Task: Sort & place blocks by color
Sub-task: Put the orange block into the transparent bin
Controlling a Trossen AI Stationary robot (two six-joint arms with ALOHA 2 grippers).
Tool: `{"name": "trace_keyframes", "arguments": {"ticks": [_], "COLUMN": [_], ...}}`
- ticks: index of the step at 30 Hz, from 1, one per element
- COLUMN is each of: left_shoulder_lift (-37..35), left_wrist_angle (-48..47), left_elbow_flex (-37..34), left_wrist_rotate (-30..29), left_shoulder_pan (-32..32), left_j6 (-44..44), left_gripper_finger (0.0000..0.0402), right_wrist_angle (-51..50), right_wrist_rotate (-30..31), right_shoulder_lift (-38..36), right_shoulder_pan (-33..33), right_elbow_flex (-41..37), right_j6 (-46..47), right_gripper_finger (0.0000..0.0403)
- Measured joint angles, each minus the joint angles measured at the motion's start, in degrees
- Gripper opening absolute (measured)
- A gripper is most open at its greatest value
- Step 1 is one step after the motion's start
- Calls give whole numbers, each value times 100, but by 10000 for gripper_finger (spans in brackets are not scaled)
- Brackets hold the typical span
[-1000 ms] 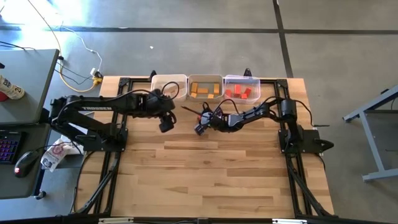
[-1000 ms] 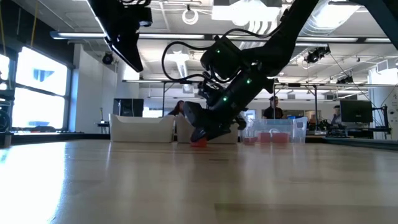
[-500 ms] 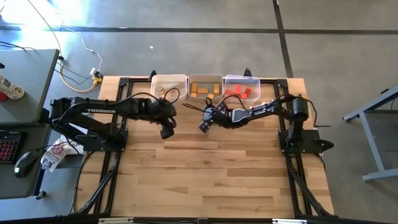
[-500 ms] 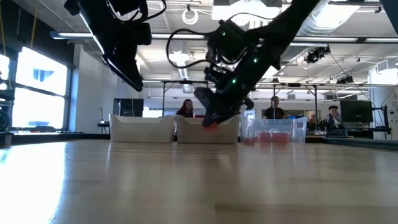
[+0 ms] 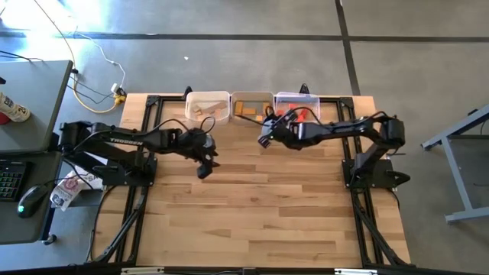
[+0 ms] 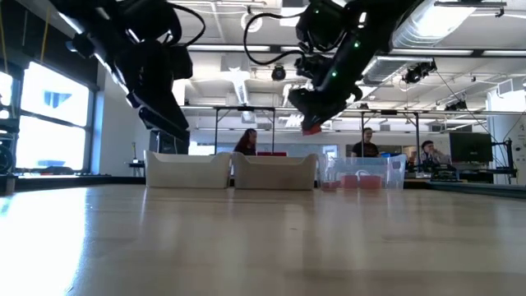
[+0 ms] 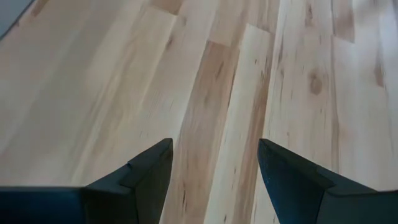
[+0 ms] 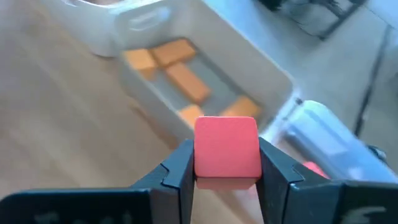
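Note:
A red block (image 8: 227, 149) sits in my right gripper (image 8: 225, 163) (image 5: 267, 137), which hangs high above the table just in front of the bins. In the low view the block (image 6: 311, 128) shows under the raised gripper. The white bin (image 5: 208, 107) holds light wood blocks, the middle bin (image 5: 250, 105) holds orange blocks (image 8: 180, 74), and the clear bin (image 5: 298, 103) holds red ones. My left gripper (image 5: 204, 169) is open over bare wood (image 7: 214, 155), left of the table's centre, and touches nothing. My right gripper pinches the red block by two opposite side faces (image 8: 198, 155), one finger on each. The fingers slant downward from the table's right side. The block is lifted clear of the table, and its free face (image 8: 227, 134) looks toward the middle bin.
The three bins stand in a row along the far edge. The left arm (image 5: 114, 141) stretches in from the left and the right arm (image 5: 344, 130) from the right. Bare wood fills the table's middle and near half. People show in the room behind (image 6: 246, 141).
My right gripper has lifted the red block off the table and carried it up, toward the far edge and to the right, nearer the bins. My left gripper has come down and drifted a little toward the near edge.

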Motion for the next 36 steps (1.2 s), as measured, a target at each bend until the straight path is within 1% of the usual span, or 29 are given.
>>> {"name": "trace_keyframes", "arguments": {"ticks": [3, 6, 8, 11, 16, 20, 25, 31, 34, 36], "left_shoulder_lift": [-214, -558, -819, -1304, -2142, -2763, -3450, -4113, -4334, -4458], "left_wrist_angle": [383, 853, 1199, 1540, 1728, 1912, 2153, 2530, 2605, 2656], "left_elbow_flex": [-361, -767, -1045, -1426, -1944, -2305, -2708, -3094, -3210, -3308], "left_wrist_rotate": [2, 102, 233, 254, 220, 202, 141, 96, 96, 96], "left_shoulder_pan": [0, 2, 2, 0, 2, 2, 2, 2, 2, 2], "left_j6": [-168, -313, -338, -395, -361, -323, -138, -17, 90, 184], "left_gripper_finger": [223, 223, 223, 223, 223, 223, 223, 223, 223, 223], "right_wrist_angle": [-346, -537, -598, -608, -619, -665, -916, -1380, -1539, -1577], "right_wrist_rotate": [157, 185, 182, 49, -633, -984, -1880, -2411, -2584, -2504], "right_shoulder_lift": [-197, -355, -412, -456, -437, -432, -432, -432, -432, -432], "right_shoulder_pan": [-184, -410, -576, -872, -1487, -1960, -2539, -3006, -3138, -3168], "right_elbow_flex": [0, 0, 0, 0, -4, -4, -4, -4, -4, -4], "right_j6": [-2, 0, -38, -88, -85, 21, 306, 519, 557, 449], "right_gripper_finger": [102, 102, 102, 102, 102, 102, 102, 102, 125, 150]}}
